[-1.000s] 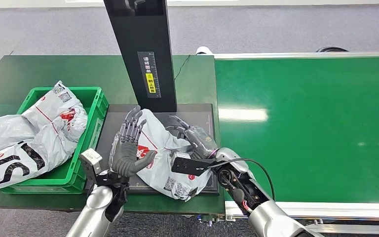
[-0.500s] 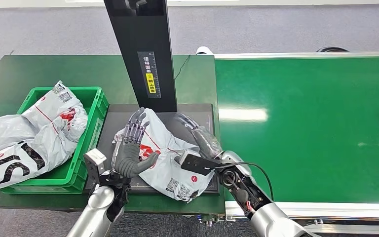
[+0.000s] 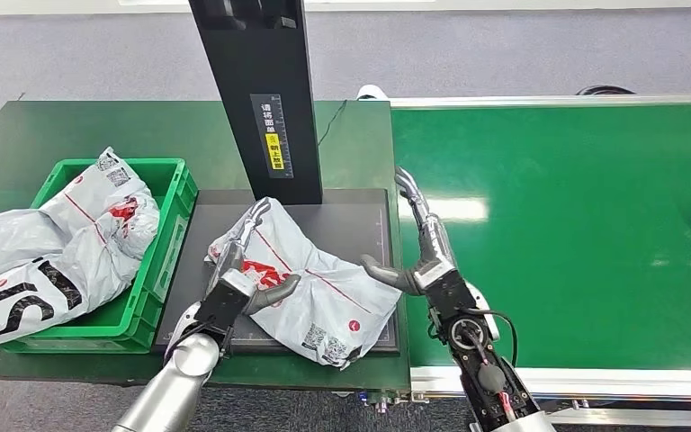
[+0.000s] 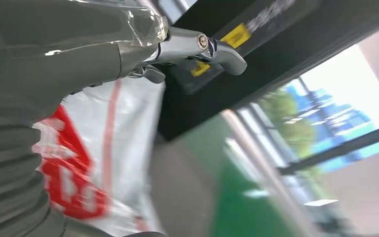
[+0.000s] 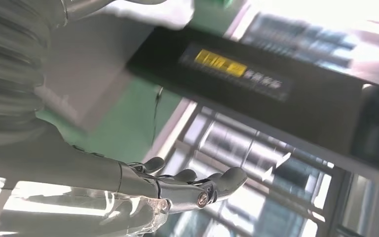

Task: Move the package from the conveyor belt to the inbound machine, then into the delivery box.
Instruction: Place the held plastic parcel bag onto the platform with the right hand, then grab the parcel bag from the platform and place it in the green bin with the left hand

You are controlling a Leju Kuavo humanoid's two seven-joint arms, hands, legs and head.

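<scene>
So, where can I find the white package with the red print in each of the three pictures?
Head view: the package lies on the dark machine plate, beside the left hand.
Left wrist view: the package is next to the grey hand cover, blurred.
Right wrist view: a white patch at the picture's edge may be it; I cannot tell.
Shared landmark: the black post with the yellow label.

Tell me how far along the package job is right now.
Done: the grey plastic mailer bag lies on the inbound machine's black platform, off the green conveyor belt. In hand: the left hand moves open above it; the right hand is open beside it. Left: moving it into the green plastic delivery crate.
</scene>
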